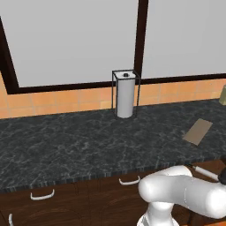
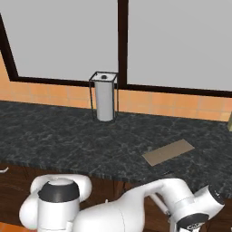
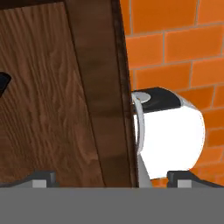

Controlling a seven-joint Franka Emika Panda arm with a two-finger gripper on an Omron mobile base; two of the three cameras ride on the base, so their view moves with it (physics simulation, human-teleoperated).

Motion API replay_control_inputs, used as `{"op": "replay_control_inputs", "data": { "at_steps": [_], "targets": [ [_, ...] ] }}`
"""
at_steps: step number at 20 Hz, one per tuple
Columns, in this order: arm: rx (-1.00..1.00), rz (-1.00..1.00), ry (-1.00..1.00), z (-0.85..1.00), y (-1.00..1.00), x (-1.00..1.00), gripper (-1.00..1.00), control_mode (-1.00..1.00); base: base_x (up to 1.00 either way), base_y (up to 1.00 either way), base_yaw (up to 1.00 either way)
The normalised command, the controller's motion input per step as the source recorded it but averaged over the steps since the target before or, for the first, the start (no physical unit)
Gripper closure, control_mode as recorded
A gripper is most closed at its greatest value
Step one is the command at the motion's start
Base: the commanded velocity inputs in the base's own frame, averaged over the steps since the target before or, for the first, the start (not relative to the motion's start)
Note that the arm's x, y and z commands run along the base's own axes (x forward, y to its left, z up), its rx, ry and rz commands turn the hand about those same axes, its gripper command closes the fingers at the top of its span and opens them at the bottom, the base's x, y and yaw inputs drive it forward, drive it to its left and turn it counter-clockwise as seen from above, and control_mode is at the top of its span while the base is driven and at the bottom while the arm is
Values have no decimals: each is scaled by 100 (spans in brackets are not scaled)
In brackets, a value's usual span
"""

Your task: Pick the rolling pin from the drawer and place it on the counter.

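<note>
A long black-grey marble-veined countertop slab (image 1: 88, 145) with a dark edge is seen stretching across dark brown wood cabinets (image 1: 84, 194), and everything else is placed against it. At the back of the slab, one smooth white cylindrical paper towel roll (image 1: 125, 97) stands upright inside a thin black wire holder, against a band of orange tiles. Toward the right of the slab, one flat tan rectangular board (image 1: 198, 131) lies on the marble. Three curved white handles (image 1: 129, 180) can be counted on the cabinet fronts below the slab's edge. Just under the front edge of the slab, beneath the board, one slim white-grey rolling pin (image 1: 206, 172) with a thin dark tip is seen lying slantwise in the open drawer, partly hidden by the glossy white rounded arm. The two-finger gripper (image 3: 113, 179) is shown from the hand camera, low beside the grained brown wood drawer panel (image 3: 52, 96) and an orange brick-patterned surface (image 3: 175, 43); its two small finger tips stand well apart, with nothing between them.
</note>
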Motion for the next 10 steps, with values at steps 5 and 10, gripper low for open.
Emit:
{"op": "replay_control_inputs", "data": {
  "at_steps": [5,10],
  "targets": [
    [-16,-7,6,-64,-34,2,-100,-100,0,0,0],
    [-14,3,2,-45,-5,-11,-100,-100,0,0,0]
  ]
}}
